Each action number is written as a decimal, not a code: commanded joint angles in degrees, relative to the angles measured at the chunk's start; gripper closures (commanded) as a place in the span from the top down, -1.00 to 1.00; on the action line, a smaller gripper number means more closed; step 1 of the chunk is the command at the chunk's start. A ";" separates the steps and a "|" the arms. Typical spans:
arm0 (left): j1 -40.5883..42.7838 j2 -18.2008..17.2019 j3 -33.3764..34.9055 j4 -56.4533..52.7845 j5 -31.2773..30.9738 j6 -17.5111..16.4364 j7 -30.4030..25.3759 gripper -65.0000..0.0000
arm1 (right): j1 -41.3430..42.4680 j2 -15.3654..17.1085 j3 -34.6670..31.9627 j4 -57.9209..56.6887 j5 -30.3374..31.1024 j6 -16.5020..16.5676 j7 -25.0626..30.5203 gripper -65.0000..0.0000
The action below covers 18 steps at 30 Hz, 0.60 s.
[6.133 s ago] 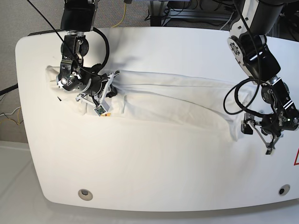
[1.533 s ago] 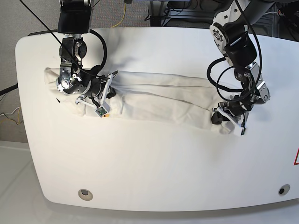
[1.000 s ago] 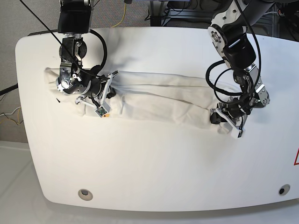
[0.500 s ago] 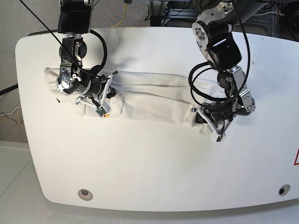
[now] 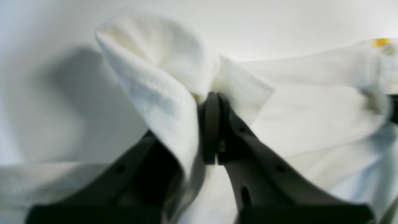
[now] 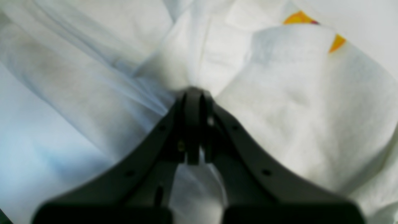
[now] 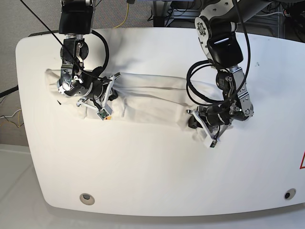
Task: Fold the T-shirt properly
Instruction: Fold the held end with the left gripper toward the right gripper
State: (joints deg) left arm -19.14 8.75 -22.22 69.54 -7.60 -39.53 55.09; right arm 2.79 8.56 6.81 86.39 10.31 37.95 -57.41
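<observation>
The left gripper (image 7: 206,130), clamped on the T-shirt (image 7: 152,98) hem, has carried it inward toward the right gripper (image 7: 97,98), which pinches the other end above the surface (image 7: 152,181). Mid-fold; next, lay hem over.

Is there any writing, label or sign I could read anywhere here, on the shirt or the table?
No legible text in any view.
T-shirt: only orange-yellow print patches show, no letter readable.
Table: a red triangular mark at its right edge, cut off, unreadable.
Small green tag beside the right gripper: too small to read.
</observation>
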 commanded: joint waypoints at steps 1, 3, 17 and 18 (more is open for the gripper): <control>-1.30 0.25 1.51 1.10 -6.69 -0.47 -1.24 -0.86 | -0.46 0.63 0.18 -0.46 -3.93 -0.28 -3.82 -0.99; -1.13 0.25 2.75 1.10 -9.50 -0.47 -1.24 -0.86 | -0.46 0.63 0.18 -0.46 -3.93 -0.28 -3.82 -0.99; 1.33 0.25 15.32 1.10 -21.90 1.24 -5.29 -0.86 | -0.46 0.63 0.18 -0.46 -3.93 -0.28 -3.82 -0.99; 1.69 0.25 16.28 1.10 -22.43 1.59 -5.82 -0.86 | -0.46 0.63 0.18 -0.46 -3.93 -0.28 -3.82 -0.99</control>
State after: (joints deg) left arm -16.62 8.78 -8.21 69.58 -27.09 -38.59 51.53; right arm 2.79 8.56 6.81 86.41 10.31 37.95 -57.39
